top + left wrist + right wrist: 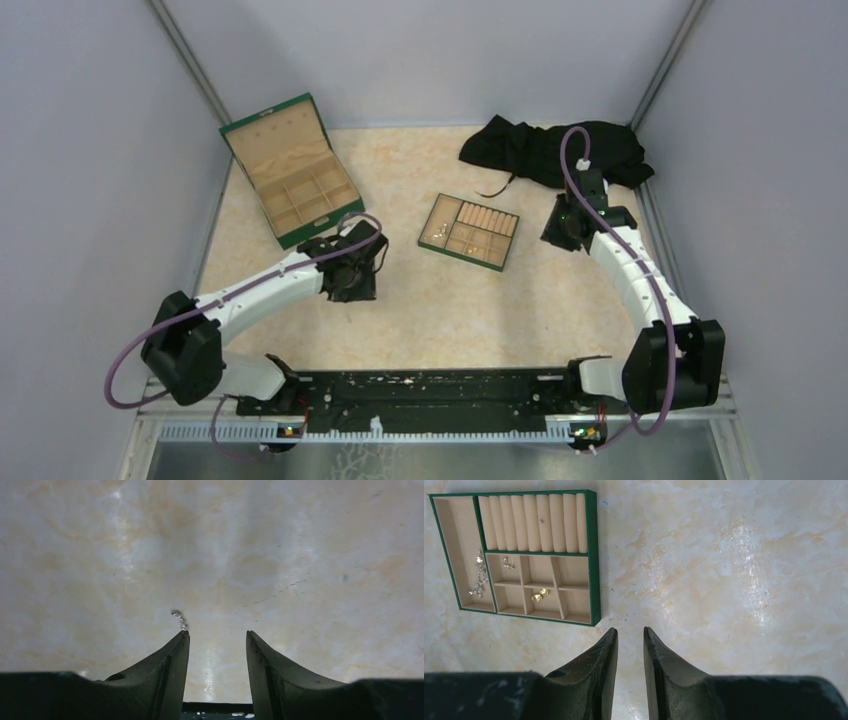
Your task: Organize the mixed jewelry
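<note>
Left wrist: L gripper [217,632] stood part-open, empty, w/ tiny silvery piece [179,619] just off one fingertip; R gripper [630,628] narrow-gapped, empty.

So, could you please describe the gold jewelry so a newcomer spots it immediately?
Find the green-edged tray on the marbled table. Below its padded rolls, in a middle compartment, sits the gold jewelry, the only yellow piece; the other pieces are silvery.

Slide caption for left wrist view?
Open jaws hover over the marbled table, a tiny silvery jewelry piece lying just ahead of one tip.
</note>
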You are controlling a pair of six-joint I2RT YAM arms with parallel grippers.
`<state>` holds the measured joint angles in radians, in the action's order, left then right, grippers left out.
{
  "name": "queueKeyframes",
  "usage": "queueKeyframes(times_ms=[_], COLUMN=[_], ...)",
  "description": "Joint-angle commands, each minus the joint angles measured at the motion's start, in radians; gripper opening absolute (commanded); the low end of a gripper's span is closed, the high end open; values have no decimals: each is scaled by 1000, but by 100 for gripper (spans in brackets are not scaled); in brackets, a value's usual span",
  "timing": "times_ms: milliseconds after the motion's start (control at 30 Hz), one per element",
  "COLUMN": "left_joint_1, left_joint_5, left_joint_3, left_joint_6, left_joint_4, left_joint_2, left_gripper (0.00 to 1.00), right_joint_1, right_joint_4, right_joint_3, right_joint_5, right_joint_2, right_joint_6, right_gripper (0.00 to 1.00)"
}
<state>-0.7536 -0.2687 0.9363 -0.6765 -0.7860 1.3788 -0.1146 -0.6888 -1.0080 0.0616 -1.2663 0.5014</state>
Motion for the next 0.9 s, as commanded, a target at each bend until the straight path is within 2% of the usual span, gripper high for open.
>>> queueKeyframes(times_ms=[0, 133, 300, 633, 767, 867], left_joint_1=[30, 38, 60, 83, 83, 83], left_joint_5=[-16, -24, 2, 32, 19, 38], left_joint_3=[-94, -163, -261, -330, -319, -315], left_joint_6=[-235, -302, -309, -304, -262, -226], left_joint_4=[-56, -44, 53, 162, 182, 212], left_joint_2=[-65, -85, -76, -30, 4, 27], left_gripper=[53, 53, 51, 35, 32, 26], right_joint_1=[8, 9, 8, 8, 8, 7], right_joint_4=[47, 38, 37, 30, 31, 34], right_joint_3=[-22, -24, -9, 3, -3, -8], right_joint_5=[-36, -40, -44, -39, -43, -45], right_joint_2=[6, 8, 21, 31, 23, 16], right_joint_6=[4, -3, -4, -3, -3, 1], right_gripper=[26, 26, 26, 26, 26, 26])
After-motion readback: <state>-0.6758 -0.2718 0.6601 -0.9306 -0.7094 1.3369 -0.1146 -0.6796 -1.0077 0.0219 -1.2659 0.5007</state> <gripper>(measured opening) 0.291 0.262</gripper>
